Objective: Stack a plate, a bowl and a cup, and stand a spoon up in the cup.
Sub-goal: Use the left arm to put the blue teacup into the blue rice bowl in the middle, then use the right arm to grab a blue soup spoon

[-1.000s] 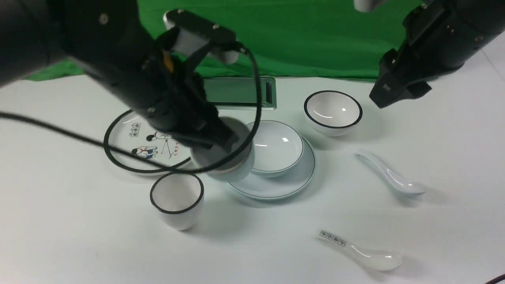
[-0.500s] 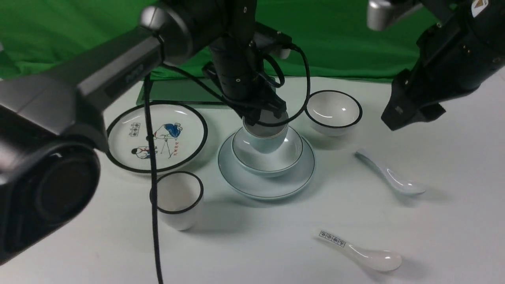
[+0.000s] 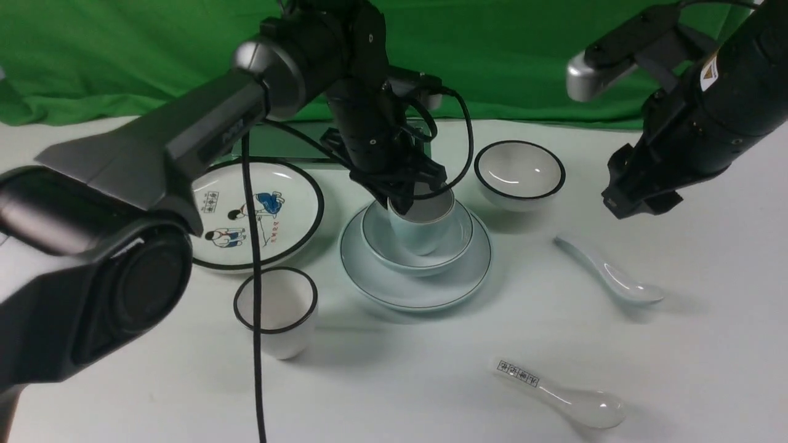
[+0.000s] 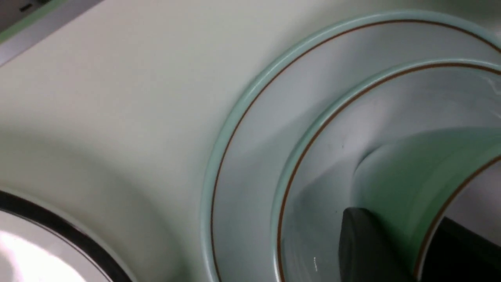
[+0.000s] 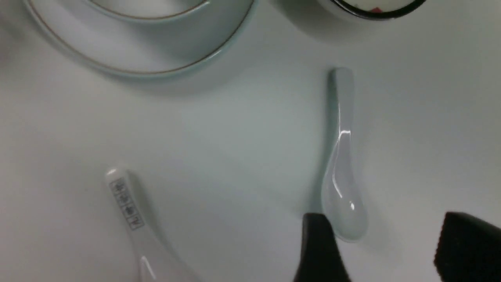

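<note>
- White on white, nearest of all: spotting the printed spoon [image 3: 563, 397] lying flat on the table [image 3: 400, 381], scoop turned to the right.
- Moving back and left: finding the black-rimmed cup [image 3: 276, 314] standing upright, touching nothing else.
- Looking over to the right: finding the spoon [image 3: 609, 274] lying flat, handle pointing back toward the middle, well apart from the printed spoon.
- Reaching the middle: seeing the plate [image 3: 394, 289] sitting on the table, carrying the bowl [image 3: 425, 261], with the cup [image 3: 422, 227] standing upright inside that bowl.
- Looking just above the cup: finding the left gripper [image 3: 409, 202] reaching down onto the rim, straddling the wall, one of its fingers [image 4: 364, 246] showing outside and the other inside; failing to tell whether pinching the wall or standing just clear of it.
- Turning right again: finding the right gripper [image 3: 637, 200] hovering above the table beyond the spoon, jaws standing wide apart, gripping nothing; in its wrist view, seeing one fingertip [image 5: 319, 246] just beside the scoop.
- Going back to the left of the stack: noting the cartoon plate [image 3: 258, 212] lying flat, near the plate but not touching it.
- Going behind and right of the stack: noting the black-rimmed bowl [image 3: 520, 172] sitting upright, near the plate.
- Ending farthest back: seeing green cloth [image 3: 492, 61] hanging behind the table.
</note>
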`<state>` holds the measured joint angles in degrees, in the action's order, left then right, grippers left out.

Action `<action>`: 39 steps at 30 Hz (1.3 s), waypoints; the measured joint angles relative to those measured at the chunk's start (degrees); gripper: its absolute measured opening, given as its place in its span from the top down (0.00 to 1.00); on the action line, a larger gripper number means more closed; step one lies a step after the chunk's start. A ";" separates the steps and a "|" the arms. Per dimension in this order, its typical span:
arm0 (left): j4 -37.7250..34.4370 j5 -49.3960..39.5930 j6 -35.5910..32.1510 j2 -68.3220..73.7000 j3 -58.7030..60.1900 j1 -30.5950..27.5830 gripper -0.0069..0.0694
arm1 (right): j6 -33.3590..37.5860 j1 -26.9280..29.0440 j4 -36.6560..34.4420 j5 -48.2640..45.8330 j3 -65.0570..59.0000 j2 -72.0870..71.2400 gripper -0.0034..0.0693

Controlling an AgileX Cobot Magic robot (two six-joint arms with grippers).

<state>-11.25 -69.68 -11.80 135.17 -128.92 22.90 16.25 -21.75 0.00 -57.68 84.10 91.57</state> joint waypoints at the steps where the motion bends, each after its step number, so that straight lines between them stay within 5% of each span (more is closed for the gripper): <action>1: -0.12 0.00 0.00 -0.06 0.00 0.00 0.72 | -0.01 0.32 0.00 0.21 0.00 0.33 0.36; 8: 1.72 -0.16 0.05 -9.31 0.00 -0.97 0.43 | -1.58 5.79 0.41 6.11 0.00 9.61 0.23; 14: 5.12 0.18 1.27 -21.74 0.68 -1.18 0.38 | 0.87 5.19 0.00 12.56 0.00 18.86 0.22; 19: 10.08 0.23 2.60 -31.30 8.45 -1.18 0.48 | 3.64 4.75 -0.31 17.25 0.05 24.44 0.22; 24: 16.59 0.04 4.93 -41.92 24.59 -1.18 0.69 | 4.47 4.75 -0.41 20.87 0.54 27.50 0.23; 29: 19.10 3.40 8.16 -51.82 40.12 -1.18 0.86 | 4.59 4.66 -1.07 19.58 1.24 27.93 0.52; 30: 19.10 5.40 8.53 -55.58 44.51 -1.18 0.90 | 4.65 4.66 -0.92 16.61 2.44 28.22 0.70; 31: 19.10 6.66 8.63 -57.51 47.05 -1.18 0.91 | 4.66 4.66 -0.92 14.21 3.44 28.37 0.74; 39: 19.10 19.22 10.66 -68.76 64.09 -1.18 0.92 | 4.92 2.86 -5.26 7.70 11.53 22.71 0.72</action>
<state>7.84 -50.46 -1.13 66.40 -64.83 21.71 21.17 -18.90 -5.26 -49.98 95.63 114.28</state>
